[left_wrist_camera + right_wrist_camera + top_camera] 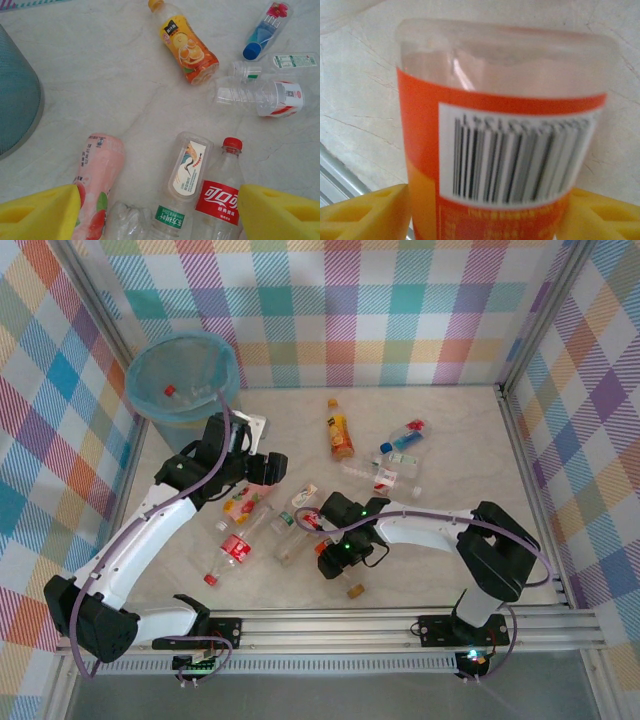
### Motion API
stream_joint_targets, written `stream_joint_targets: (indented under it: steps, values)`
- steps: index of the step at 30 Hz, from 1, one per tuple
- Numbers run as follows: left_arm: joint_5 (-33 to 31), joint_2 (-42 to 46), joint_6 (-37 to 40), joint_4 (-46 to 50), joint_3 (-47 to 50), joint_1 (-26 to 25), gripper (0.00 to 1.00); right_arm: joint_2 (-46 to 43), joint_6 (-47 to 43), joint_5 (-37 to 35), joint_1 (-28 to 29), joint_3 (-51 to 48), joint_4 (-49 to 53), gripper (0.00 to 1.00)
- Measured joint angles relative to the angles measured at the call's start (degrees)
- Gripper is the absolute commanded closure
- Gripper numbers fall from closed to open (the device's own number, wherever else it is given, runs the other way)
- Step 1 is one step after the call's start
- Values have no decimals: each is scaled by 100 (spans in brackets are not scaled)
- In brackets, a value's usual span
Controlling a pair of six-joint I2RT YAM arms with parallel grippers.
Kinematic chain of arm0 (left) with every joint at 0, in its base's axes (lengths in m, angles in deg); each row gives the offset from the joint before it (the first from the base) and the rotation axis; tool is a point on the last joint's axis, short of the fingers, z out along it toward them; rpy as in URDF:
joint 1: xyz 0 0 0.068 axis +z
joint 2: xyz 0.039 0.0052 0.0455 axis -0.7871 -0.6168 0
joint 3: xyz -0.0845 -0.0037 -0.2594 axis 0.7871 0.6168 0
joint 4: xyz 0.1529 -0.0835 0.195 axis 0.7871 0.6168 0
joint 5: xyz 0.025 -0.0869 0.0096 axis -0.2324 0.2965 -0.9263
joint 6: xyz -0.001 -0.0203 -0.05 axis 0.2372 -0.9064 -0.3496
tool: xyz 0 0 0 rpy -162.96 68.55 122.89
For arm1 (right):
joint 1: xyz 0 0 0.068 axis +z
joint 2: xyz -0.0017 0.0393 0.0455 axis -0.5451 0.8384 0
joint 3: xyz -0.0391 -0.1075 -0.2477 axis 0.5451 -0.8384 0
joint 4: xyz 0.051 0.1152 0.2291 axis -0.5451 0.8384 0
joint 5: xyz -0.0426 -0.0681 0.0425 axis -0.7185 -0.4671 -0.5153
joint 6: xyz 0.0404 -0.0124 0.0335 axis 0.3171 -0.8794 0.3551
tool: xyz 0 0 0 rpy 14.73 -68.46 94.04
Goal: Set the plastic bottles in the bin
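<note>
Up close, the right tool [482,215] is closing around an orange-labelled bottle [500,100] (barcode legible)

orange bottle [500,150] — blurred, bottom cropped

Looks like a robotics lab cell — boxed by aluminium rails [400,621] and plaid cloth walls [350,310] around a marble-look tabletop [470,455].

An orange-labelled bottle [495,150] with a barcode is between the yellow jaws; pale marbled surface [360,100] is seen beyond them.
</note>
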Motion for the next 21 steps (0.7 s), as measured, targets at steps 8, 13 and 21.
stream_joint_targets:
  steps: [8, 13, 21]
  values:
    - [-109, -122, -284, 229, -457, 0, 17, -367, 4, -105, 0, -26, 168, 42]
    - [125, -203, -599, 260, -979, 0, 16, -1325, -13, -184, 0, 13, 385, 43]
    - [1635, -190, -1080, 72, -1276, 0, 10, -2096, -669, -597, -4, 1274, 317, 44]
